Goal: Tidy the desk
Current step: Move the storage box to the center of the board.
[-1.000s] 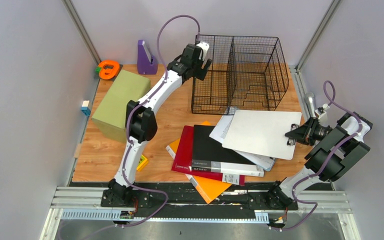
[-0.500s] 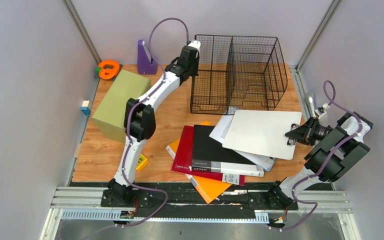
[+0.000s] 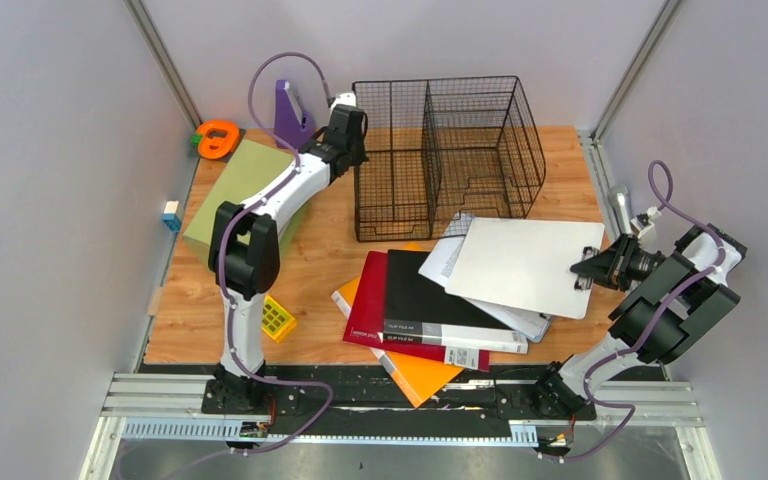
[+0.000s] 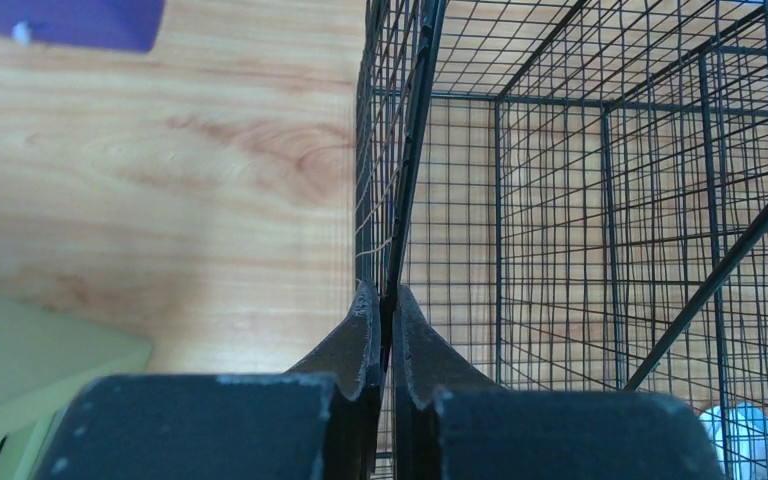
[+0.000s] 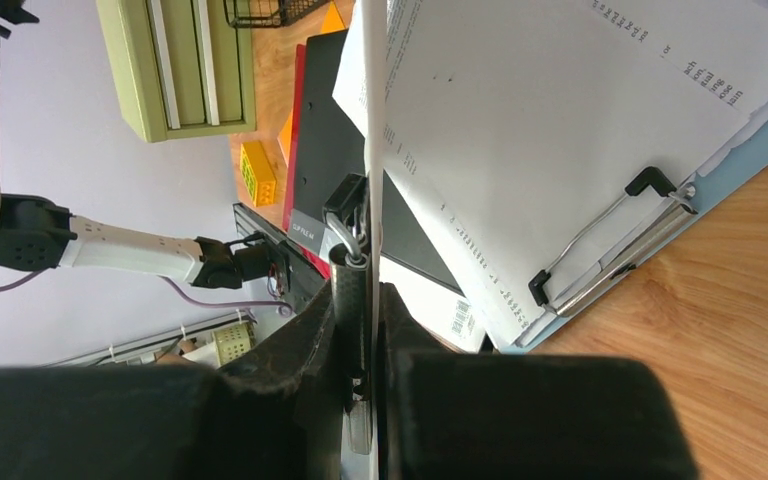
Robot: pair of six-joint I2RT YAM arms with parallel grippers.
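Observation:
The desk (image 3: 330,245) is a light wood tabletop. At its back stands a black wire basket (image 3: 440,150) with two compartments. My left gripper (image 3: 352,140) is shut on the top edge of its left wall; in the left wrist view the fingers (image 4: 387,300) pinch the wire mesh (image 4: 560,200). My right gripper (image 3: 582,270) is shut on the clip end of a white clipboard (image 3: 525,265), lifted over the pile. The right wrist view shows that board edge-on (image 5: 372,120) between the fingers (image 5: 368,300).
Under the white board lie a clipboard with papers (image 5: 560,120), a black binder (image 3: 425,305), a red binder (image 3: 368,295) and an orange folder (image 3: 425,375). A green box (image 3: 240,195), purple stand (image 3: 292,115), orange tape dispenser (image 3: 217,138) and yellow block (image 3: 277,318) sit at the left.
My left gripper has shut on the basket's left wall and moved left, dragging the basket with it. The yellow block now shows. The right arm has not moved.

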